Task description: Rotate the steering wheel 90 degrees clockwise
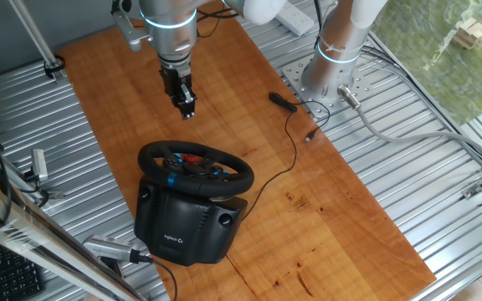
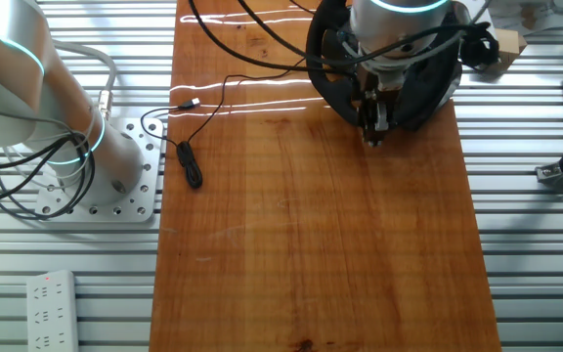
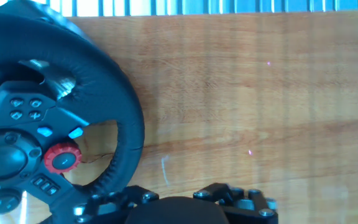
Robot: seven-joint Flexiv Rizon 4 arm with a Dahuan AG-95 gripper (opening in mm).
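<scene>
The steering wheel (image 1: 234, 177) is a black round rim with a blue strip and red and blue hub buttons. It stands on its boxy black base (image 1: 187, 227) near the front of the wooden table. My gripper (image 1: 187, 107) hangs above the table behind the wheel, apart from it, with its fingers partly open and nothing between them. In the other fixed view the gripper (image 2: 373, 133) hangs in front of the wheel (image 2: 325, 73), which the arm partly hides. In the hand view the rim (image 3: 120, 106) fills the left side; only the gripper's body shows at the bottom edge.
A black cable with a plug (image 1: 284, 102) lies on the wood near a second arm's base (image 1: 329, 79); it also shows in the other fixed view (image 2: 192, 164). A silver camera (image 1: 114, 249) sits by the wheel's base. A power strip (image 2: 52, 311) lies beside the table.
</scene>
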